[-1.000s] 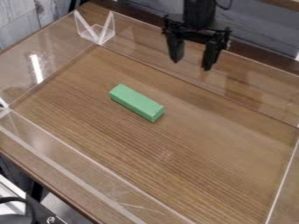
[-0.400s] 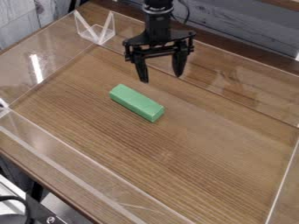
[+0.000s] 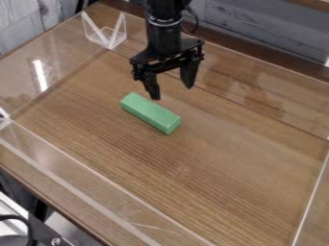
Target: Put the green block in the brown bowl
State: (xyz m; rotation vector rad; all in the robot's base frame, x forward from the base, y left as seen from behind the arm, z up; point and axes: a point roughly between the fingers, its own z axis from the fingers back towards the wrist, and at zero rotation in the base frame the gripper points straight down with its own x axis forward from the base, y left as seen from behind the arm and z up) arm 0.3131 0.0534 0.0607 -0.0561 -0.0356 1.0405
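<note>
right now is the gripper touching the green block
Cannot tell: in the only view, the gripper has its near finger just above the far end of the green block, and the angle hides whether any gap remains.

Gripper shifts across the bench

The black gripper (image 3: 168, 77) has come away from the bench's (image 3: 193, 178) far right part toward its left edge, now near the green block (image 3: 150, 112); its two fingers have turned to stand more obliquely.
</note>
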